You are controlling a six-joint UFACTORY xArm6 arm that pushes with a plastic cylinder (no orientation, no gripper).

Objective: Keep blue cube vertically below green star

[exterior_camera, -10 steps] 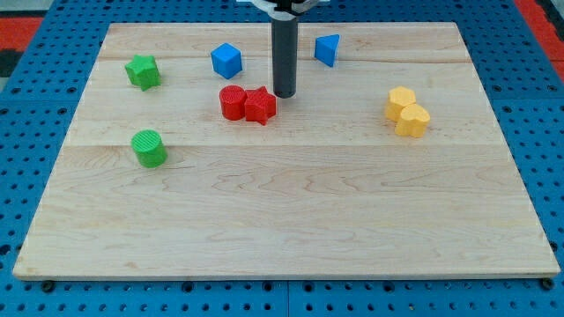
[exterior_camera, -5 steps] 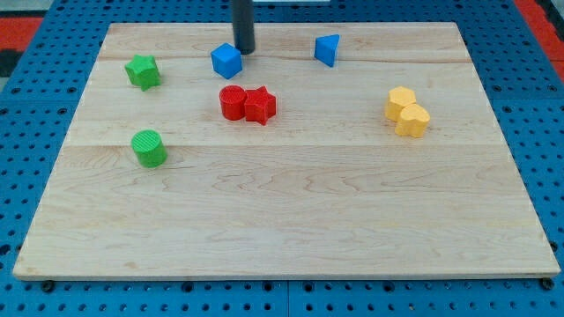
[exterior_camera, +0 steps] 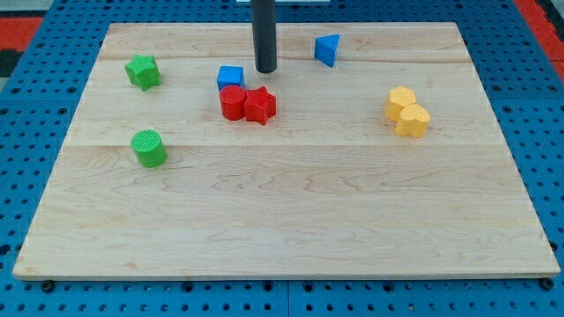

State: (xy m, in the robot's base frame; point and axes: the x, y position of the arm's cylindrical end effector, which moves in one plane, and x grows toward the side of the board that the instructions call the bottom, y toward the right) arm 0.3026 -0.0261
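Note:
The blue cube (exterior_camera: 231,77) sits near the board's top middle, touching the top of the red cylinder (exterior_camera: 232,102). The green star (exterior_camera: 142,71) lies at the upper left, well to the left of the cube and about level with it. My tip (exterior_camera: 266,70) stands just right of the blue cube, a small gap apart, above the red star (exterior_camera: 260,105).
A green cylinder (exterior_camera: 149,147) lies at the left, below the green star. A blue triangular block (exterior_camera: 328,49) is at the top right of my tip. Two yellow blocks (exterior_camera: 406,111) touch each other at the right. The wooden board (exterior_camera: 282,220) lies on a blue pegboard.
The blue cube has slid down against the red cylinder. My tip went from beside the red star up to the cube's top right, then down to its right side.

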